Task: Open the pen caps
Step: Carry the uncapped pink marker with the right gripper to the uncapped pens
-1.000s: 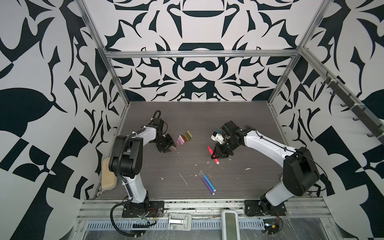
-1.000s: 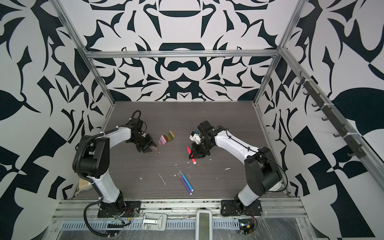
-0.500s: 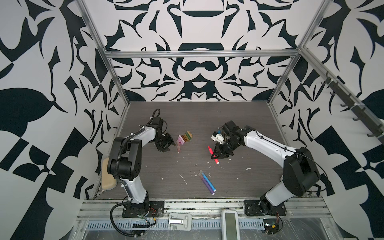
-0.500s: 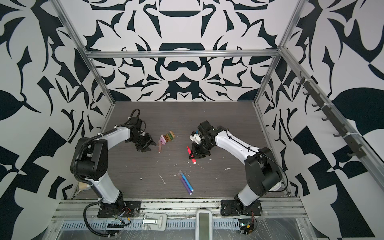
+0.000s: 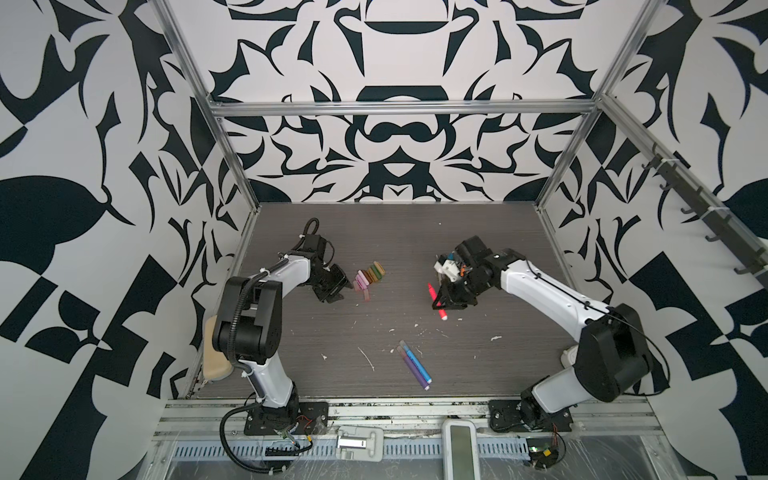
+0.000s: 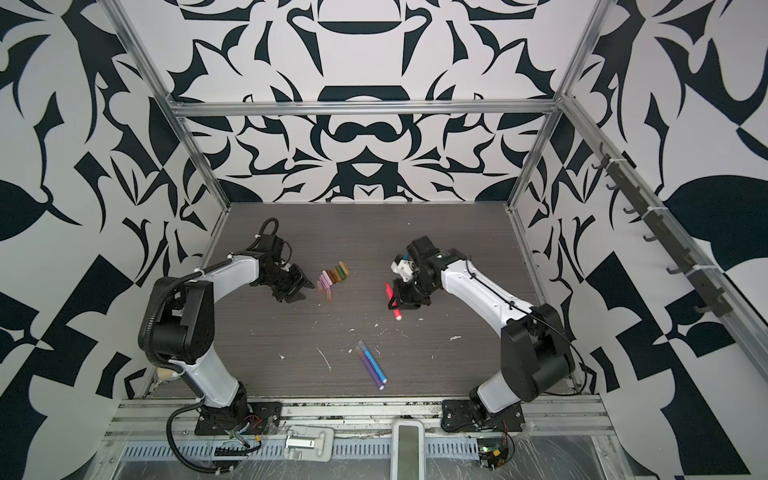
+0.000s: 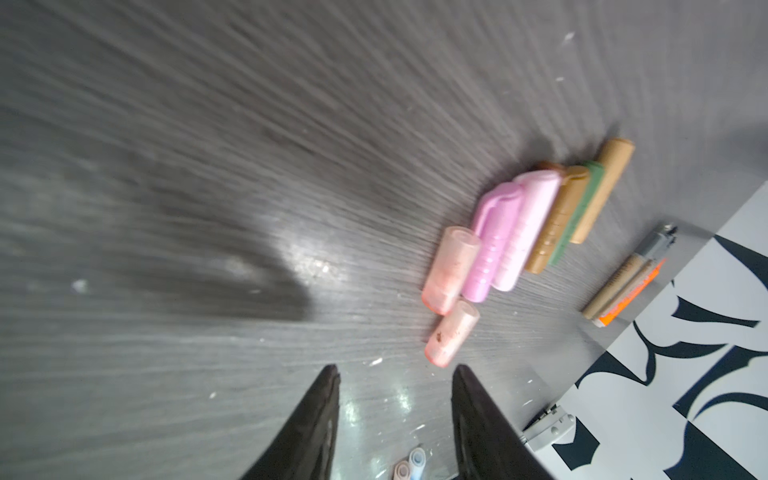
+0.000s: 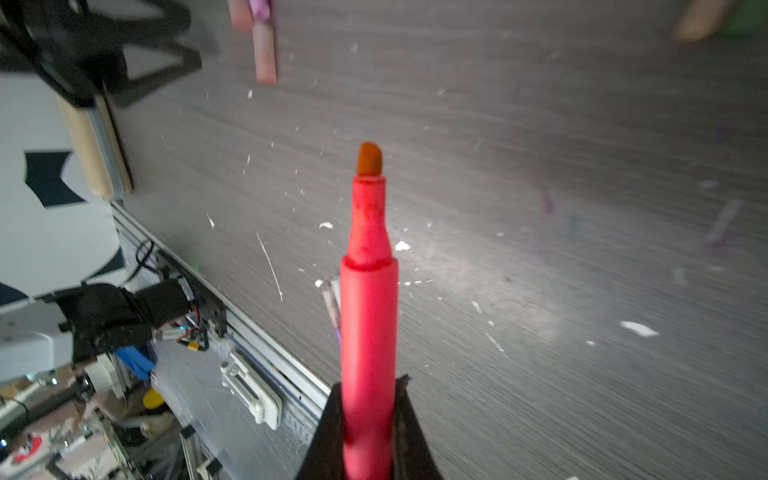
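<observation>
I am working over a dark wood-grain table (image 5: pixel 395 232), with a beige pencil case (image 5: pixel 214 353) lying at its left edge, well apart from everything else. My right gripper (image 8: pixel 368 386) is pinching the red pen (image 8: pixel 368 316) by its barrel and holding it above the table right of centre, with the bare end pointing away from my jaws. My left gripper (image 7: pixel 395 374) is hovering low with its jaws spread and nothing between them, just beside the caps.

I am judging this pen done, so the step in hand is laying it down. To do that well, I am aiming for bare table beside the pens right of centre. I am planning to lower the barrel flat before letting go so it cannot roll, and to keep my left gripper from nudging the caps as it pulls clear.

The row of caps (image 7: pixel 532 216) is lying left of centre, packed side by side and touching: pale pink ones, then tan, green and brown. They are short, stubby cylinders. A loose cap (image 7: pixel 452 332), translucent pink with a reddish rim, is resting at the row's near end, closest to my left fingertips. The pen's orange felt tip (image 8: pixel 369 160) is showing bare.
</observation>
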